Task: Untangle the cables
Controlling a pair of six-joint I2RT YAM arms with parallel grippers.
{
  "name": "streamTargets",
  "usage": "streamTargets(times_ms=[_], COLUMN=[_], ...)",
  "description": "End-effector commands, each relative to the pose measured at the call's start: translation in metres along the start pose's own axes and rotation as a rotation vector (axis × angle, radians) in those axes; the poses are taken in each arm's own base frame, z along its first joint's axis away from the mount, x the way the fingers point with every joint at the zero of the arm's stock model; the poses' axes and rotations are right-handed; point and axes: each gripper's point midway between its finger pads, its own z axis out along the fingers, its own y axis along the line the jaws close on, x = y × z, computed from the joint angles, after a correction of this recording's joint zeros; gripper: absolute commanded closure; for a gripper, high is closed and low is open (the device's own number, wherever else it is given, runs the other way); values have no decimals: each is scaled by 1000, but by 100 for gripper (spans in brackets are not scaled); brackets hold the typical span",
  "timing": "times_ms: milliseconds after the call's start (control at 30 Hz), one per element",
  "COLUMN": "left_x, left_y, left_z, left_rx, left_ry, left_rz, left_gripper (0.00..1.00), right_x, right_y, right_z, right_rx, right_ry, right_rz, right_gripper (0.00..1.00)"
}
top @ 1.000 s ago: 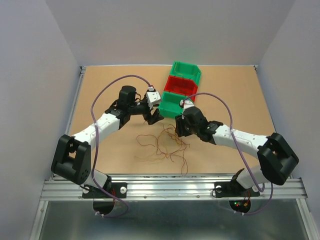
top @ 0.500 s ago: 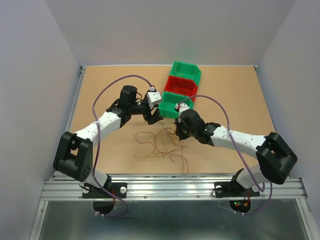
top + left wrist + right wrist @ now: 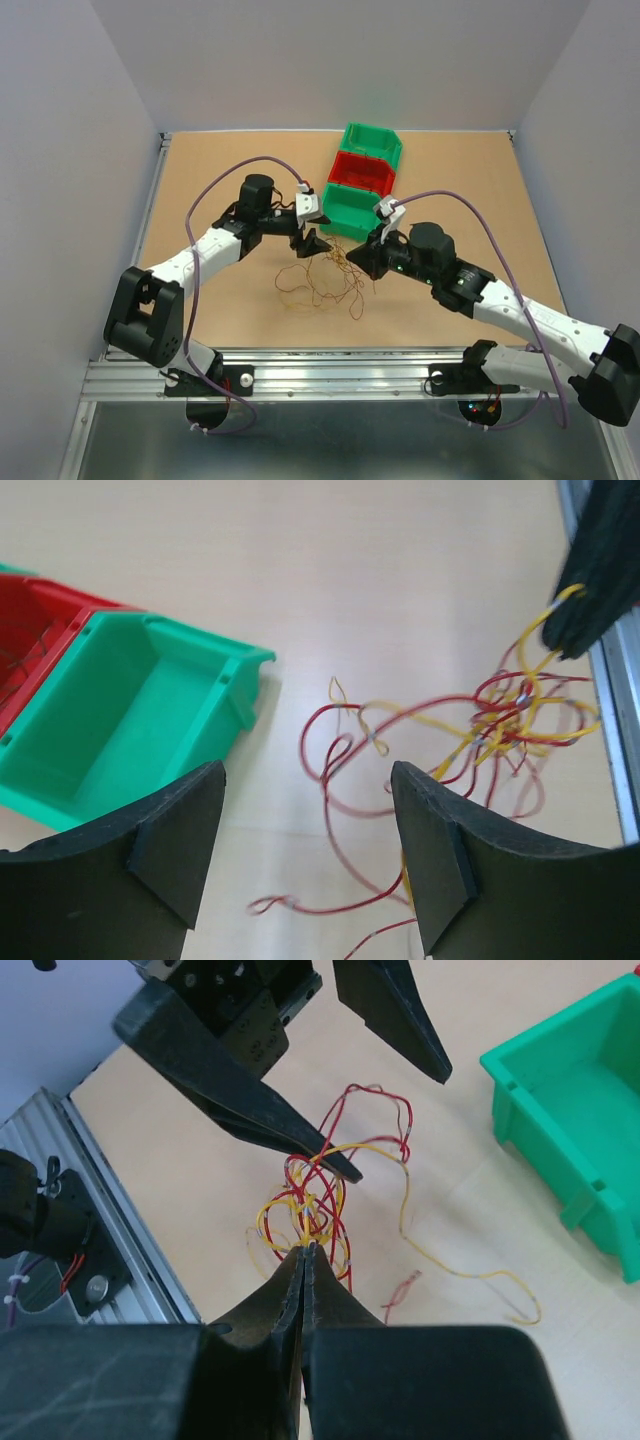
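Note:
The cables (image 3: 325, 285) are a loose knot of thin red and yellow wires hanging from my right gripper above the tabletop, between the two arms. In the right wrist view my right gripper (image 3: 305, 1247) is shut on yellow and red strands of the cables (image 3: 315, 1195), with the knot bunched just beyond its tips. From above, the right gripper (image 3: 362, 262) sits at the knot's right edge. My left gripper (image 3: 307, 775) hangs open over the strands of the cables (image 3: 480, 720) and holds nothing. Its place from above is the knot's far side, where the left gripper (image 3: 310, 240) hovers.
A row of three bins stands behind the cables: a near green bin (image 3: 345, 208), a red bin (image 3: 362, 172) and a far green bin (image 3: 372, 145). An aluminium rail (image 3: 350, 370) runs along the table's near edge. White walls close in both sides.
My right gripper has shut on strands of the cables and risen, pulling the knot up towards it. The left gripper has stayed open, shifting only slightly.

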Motion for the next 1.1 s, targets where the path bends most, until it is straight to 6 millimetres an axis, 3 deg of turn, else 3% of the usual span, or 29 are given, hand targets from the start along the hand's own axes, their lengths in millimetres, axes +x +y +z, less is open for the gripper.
streamTargets(times_ms=[0, 300, 433, 600, 733, 767, 833, 867, 900, 1067], left_x=[-41, -48, -48, -46, -41, -41, -34, -33, -34, -33], left_y=[-28, -44, -52, -63, -67, -67, -65, -64, -60, -53], left_z=[-12, -22, -24, -25, -15, -12, -7, -7, -7, -8], left_rx=[92, 106, 132, 170, 172, 168, 157, 154, 139, 100], left_ry=[-123, -151, -166, -172, -134, -124, -83, -75, -66, -40], left_rz=[154, 226, 253, 300, 315, 323, 329, 326, 331, 338], left_gripper=[21, 21, 14, 13, 32, 52, 71, 90, 98, 100], right_x=[5, 4, 4, 6, 4, 4, 3, 2, 1, -15], right_y=[11, 15, 16, 17, 18, 19, 18, 17, 16, 4], right_z=[4, 2, 2, 4, 3, 2, 1, 0, -1, -14], right_rx=[-72, -86, -91, -94, -101, -101, -93, -89, -83, 1], right_ry=[-4, -21, -19, -15, -22, -24, -29, -35, -43, -126], right_rz=[-21, -32, -32, -33, -36, -37, -36, -35, -37, -23], right_gripper=[99, 100, 99, 99, 100, 99, 100, 99, 99, 99])
